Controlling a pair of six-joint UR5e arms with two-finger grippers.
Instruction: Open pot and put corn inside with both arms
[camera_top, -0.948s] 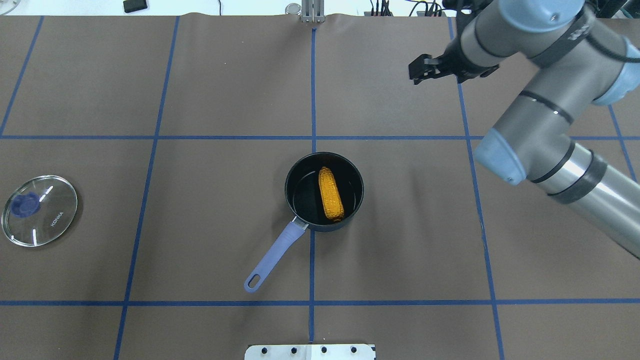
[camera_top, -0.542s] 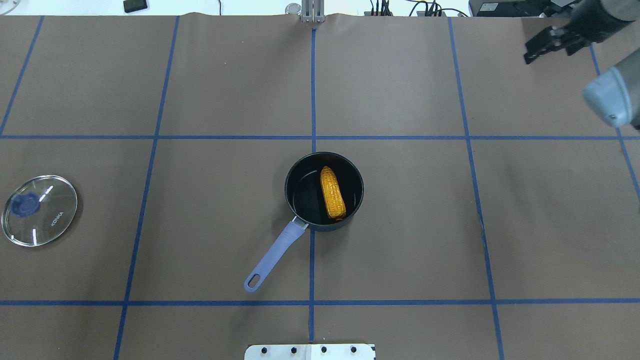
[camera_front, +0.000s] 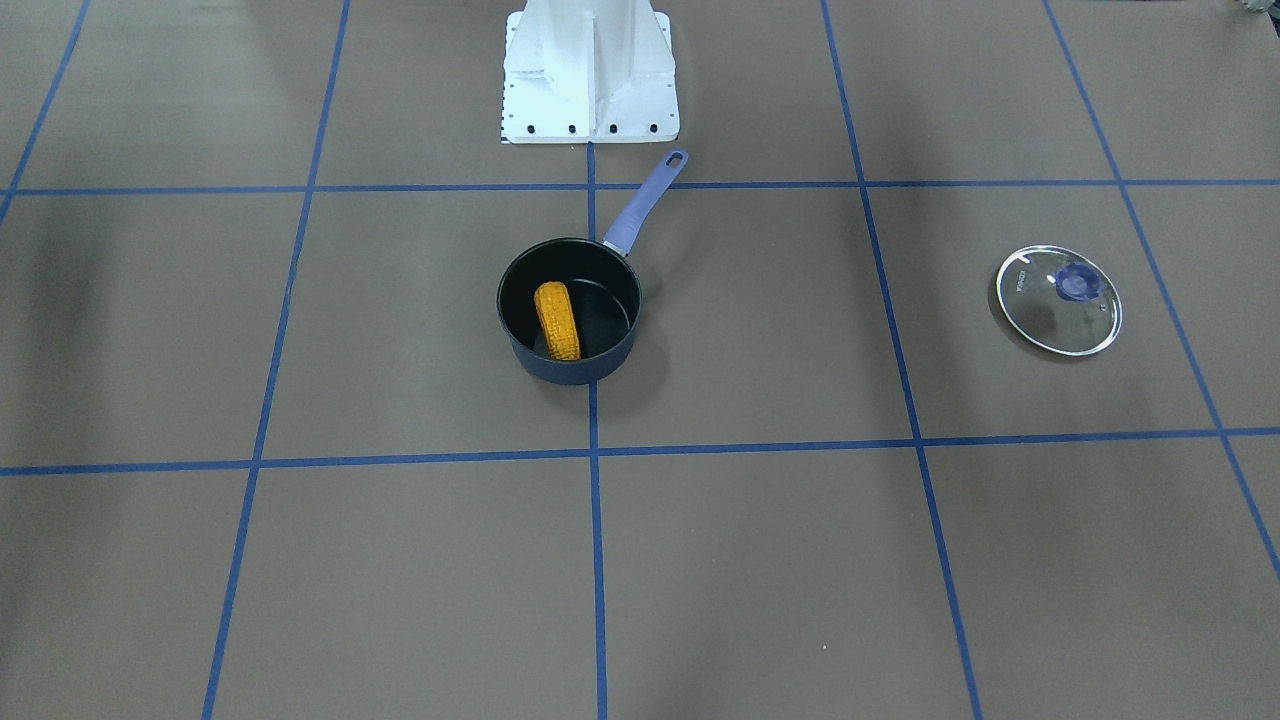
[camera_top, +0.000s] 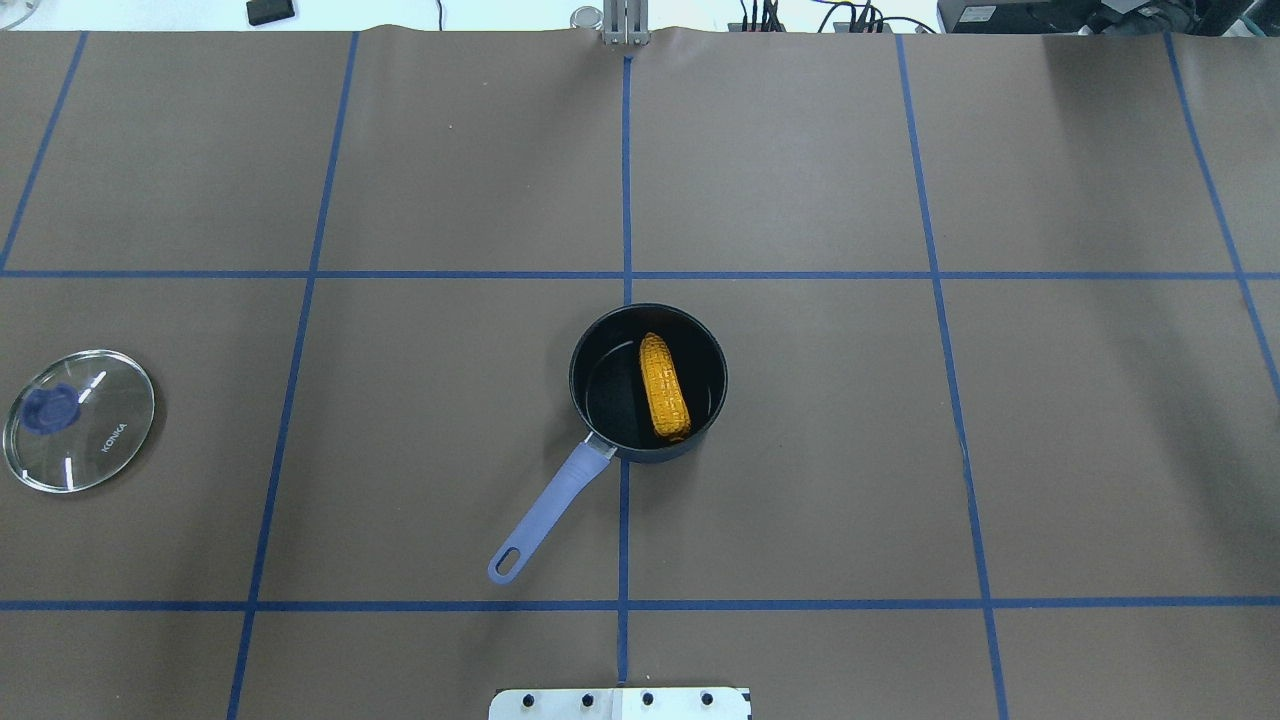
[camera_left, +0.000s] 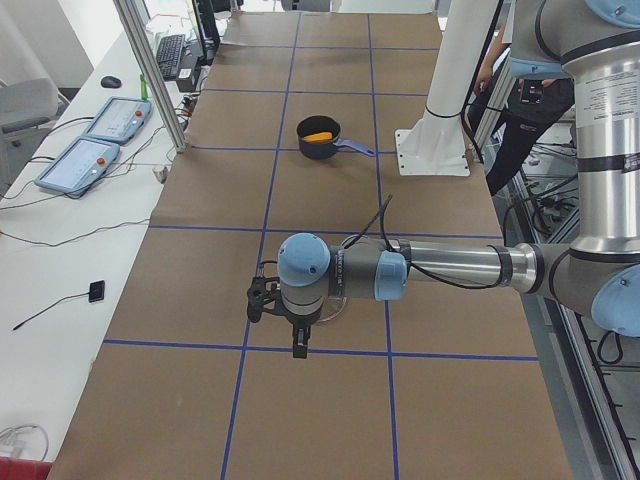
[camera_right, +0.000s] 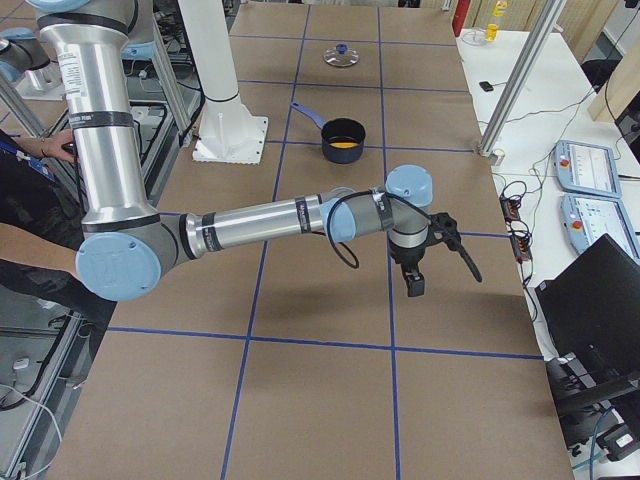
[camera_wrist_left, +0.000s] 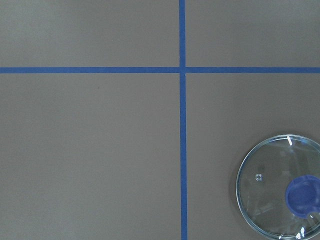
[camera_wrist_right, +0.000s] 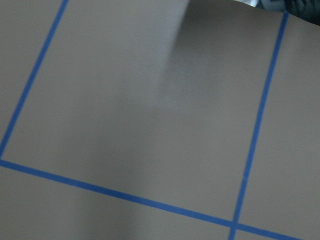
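Note:
The orange-yellow corn (camera_top: 664, 388) lies inside the open dark pot (camera_top: 577, 372) at the table's middle; the pot's blue handle (camera_top: 545, 515) points toward the robot. The corn (camera_front: 557, 320) and the pot (camera_front: 572, 368) also show in the front view. The glass lid (camera_top: 80, 420) with a blue knob lies flat far to the left, and shows in the left wrist view (camera_wrist_left: 272, 185). My left gripper (camera_left: 297, 340) hangs above the table near the lid; my right gripper (camera_right: 412, 280) hangs over bare table at the right end. I cannot tell whether either is open or shut.
The white robot base (camera_front: 590, 70) stands at the near edge behind the pot handle. Blue tape lines grid the brown table cover. Control pendants (camera_left: 95, 140) and cables lie beyond the table's far edge.
My right arm has swung away to the right and left the overhead view. The pot, corn and lid have not moved.

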